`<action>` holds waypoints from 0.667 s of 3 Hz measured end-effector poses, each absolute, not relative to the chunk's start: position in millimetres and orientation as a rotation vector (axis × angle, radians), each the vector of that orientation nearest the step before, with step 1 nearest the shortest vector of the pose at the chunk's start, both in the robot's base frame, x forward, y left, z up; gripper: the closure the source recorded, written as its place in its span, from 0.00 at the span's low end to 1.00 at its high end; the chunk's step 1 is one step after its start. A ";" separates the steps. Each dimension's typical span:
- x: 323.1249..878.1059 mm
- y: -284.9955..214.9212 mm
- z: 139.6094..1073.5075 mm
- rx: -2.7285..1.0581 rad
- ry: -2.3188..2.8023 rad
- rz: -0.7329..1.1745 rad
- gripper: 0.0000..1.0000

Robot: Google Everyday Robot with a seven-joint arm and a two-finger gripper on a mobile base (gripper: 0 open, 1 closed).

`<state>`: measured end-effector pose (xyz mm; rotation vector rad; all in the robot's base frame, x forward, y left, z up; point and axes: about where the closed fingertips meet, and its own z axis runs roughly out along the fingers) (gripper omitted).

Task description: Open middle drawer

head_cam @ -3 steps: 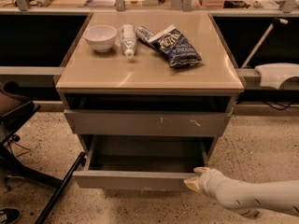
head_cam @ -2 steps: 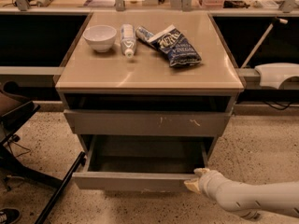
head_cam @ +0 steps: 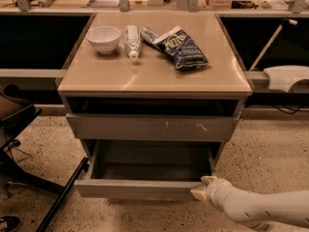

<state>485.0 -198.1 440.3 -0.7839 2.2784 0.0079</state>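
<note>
The middle drawer (head_cam: 140,189) is a grey, handleless drawer that stands pulled out from the cabinet. Its shallow grey inside (head_cam: 152,161) is in view, and there is a small pale chip on the lower edge of its front. My gripper (head_cam: 202,187) comes in from the lower right on a white arm (head_cam: 260,208). Its pale tips sit at the right end of the drawer's front. Above the open drawer is the wider grey front (head_cam: 152,127) with white scratch marks, which is closed.
On the tan cabinet top (head_cam: 154,74) are a white bowl (head_cam: 103,37), a white tube (head_cam: 132,40) and a blue chip bag (head_cam: 181,47). A black chair base (head_cam: 29,163) stands on the speckled floor at the left. A white object (head_cam: 287,76) sits on the rail at the right.
</note>
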 end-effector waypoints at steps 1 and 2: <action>477.8 -198.3 441.0 -0.789 2.282 0.006 1.00; 477.8 -198.2 441.5 -0.789 2.282 0.006 1.00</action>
